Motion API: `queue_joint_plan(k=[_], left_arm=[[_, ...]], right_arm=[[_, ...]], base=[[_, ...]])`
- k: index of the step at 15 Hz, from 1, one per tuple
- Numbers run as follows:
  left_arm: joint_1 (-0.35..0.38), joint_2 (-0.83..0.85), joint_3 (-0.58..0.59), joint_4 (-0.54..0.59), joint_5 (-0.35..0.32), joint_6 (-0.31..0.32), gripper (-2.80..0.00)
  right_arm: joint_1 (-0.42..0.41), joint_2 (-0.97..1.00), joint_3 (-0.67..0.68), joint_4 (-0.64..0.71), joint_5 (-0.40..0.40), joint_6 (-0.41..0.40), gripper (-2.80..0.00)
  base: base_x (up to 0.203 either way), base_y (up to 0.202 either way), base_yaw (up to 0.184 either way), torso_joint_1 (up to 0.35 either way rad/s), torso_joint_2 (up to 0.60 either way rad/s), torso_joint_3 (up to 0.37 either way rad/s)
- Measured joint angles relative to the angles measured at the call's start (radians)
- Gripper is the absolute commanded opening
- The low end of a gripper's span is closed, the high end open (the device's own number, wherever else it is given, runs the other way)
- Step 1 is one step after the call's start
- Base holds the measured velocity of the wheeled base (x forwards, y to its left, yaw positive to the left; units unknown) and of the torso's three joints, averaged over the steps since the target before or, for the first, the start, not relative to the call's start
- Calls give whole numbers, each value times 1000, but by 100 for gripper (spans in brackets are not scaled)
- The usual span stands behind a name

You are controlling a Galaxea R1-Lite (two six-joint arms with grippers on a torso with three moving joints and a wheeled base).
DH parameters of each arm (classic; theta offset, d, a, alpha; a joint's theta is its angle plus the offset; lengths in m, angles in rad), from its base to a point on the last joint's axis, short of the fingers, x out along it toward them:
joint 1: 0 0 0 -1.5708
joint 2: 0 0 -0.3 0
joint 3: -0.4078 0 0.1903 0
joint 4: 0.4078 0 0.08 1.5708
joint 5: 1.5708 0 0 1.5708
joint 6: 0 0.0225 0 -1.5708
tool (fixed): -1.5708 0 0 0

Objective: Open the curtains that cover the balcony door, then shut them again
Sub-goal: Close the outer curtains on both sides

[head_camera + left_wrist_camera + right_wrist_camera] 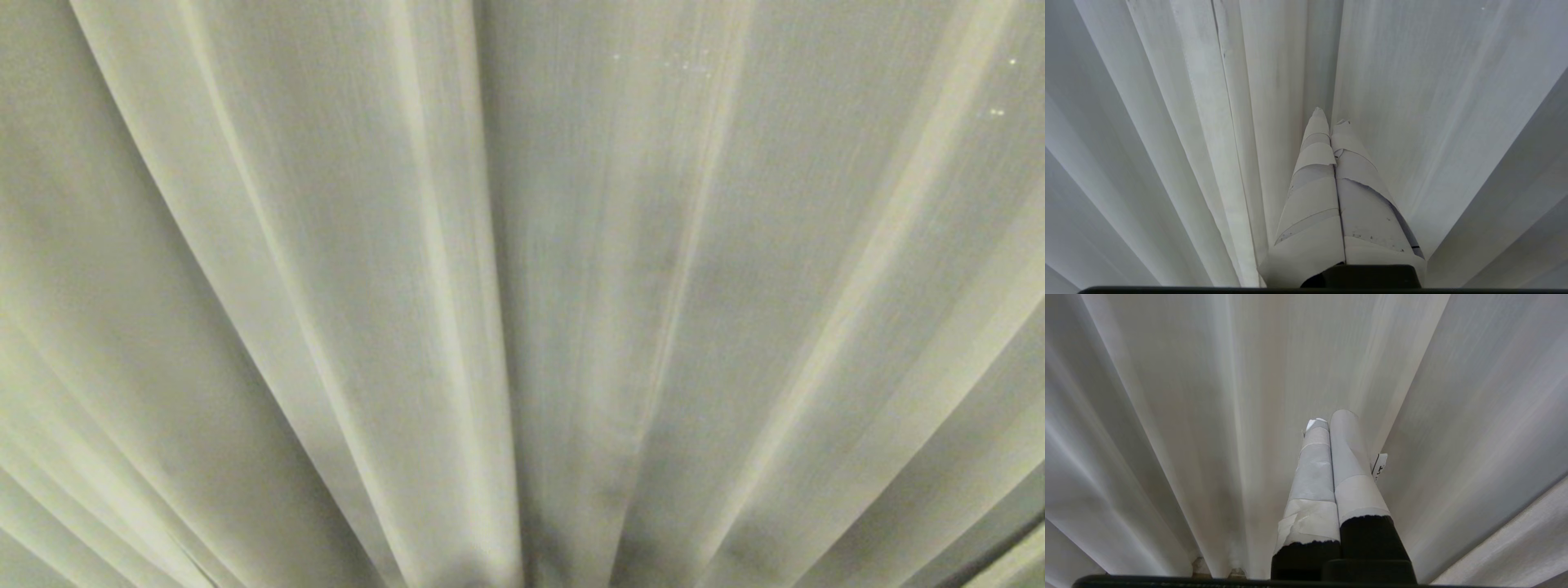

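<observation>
Two grippers: left gripper (pixel 1331 116) and right gripper (pixel 1331 416), each with two tape-wrapped fingers pressed together. Curtains (pixel 326 286): pleated cream fabric fills every view; number of panels cannot be told.

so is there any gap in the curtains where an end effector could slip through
No open gap shows. The curtains fill every view with close pleats. The nearest thing to a way through is a hemmed edge beside the shut left end effector. The shut right end effector faces unbroken folds.
</observation>
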Motion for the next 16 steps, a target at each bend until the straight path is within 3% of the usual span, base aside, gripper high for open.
queue_joint_plan(k=[4,16], left_arm=[[-1,0,0,1,0,0,-280],[0,-1,0,0,1,1,-280]], right_arm=[[0,0,0,0,1,0,-280],[0,0,0,0,0,0,-280]], base=[[1,-78,10,2,2,2],[0,-193,2,3,1,3]])
